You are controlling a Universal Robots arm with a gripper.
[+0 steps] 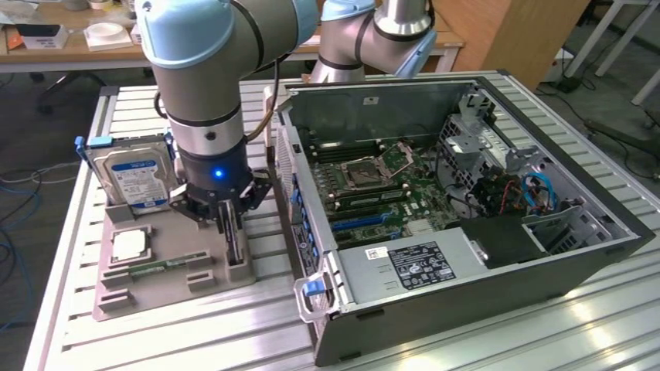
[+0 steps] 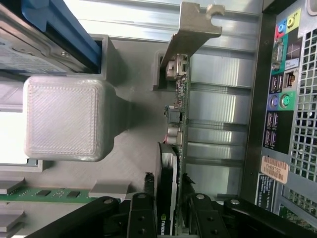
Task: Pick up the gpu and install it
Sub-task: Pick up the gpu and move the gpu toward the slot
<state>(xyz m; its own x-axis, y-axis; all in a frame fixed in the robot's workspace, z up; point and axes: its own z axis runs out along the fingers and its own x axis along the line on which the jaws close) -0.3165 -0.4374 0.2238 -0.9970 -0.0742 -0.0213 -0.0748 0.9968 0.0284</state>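
Entry 1, gripper [image 1: 227,222]: hanging from the arm [image 1: 206,85] straight down over the grey holder tray [image 1: 144,297]. Clamped on the gpu [image 2: 182,94], with 1 black finger [image 2: 141,213] against the black shroud face and the other against the green board face.

Entry 2, gpu: standing on edge at the side of the holder tray nearest the computer case [image 1: 454,309], seen edge-on in the wrist view. Silver end bracket [image 2: 190,29] at the far end from the fingers, beside a grey post of the tray. Still seated in its slot.

Entry 3, holder tray: flat on the slatted metal table [image 1: 206,336], to the exterior view's left of the case. Also carrying:
- 1 hard drive [image 1: 132,174] with a blue label, upright at the back end
- 1 square processor chip [image 1: 129,246], lying flat
- 1 narrow green RAM stick [image 1: 154,268], standing on its long edge near the chip

Entry 4, computer case: lying on its side, panel off, motherboard [image 1: 382,185] exposed. Rear port panel [image 2: 282,99] facing the tray, just beside the gpu.
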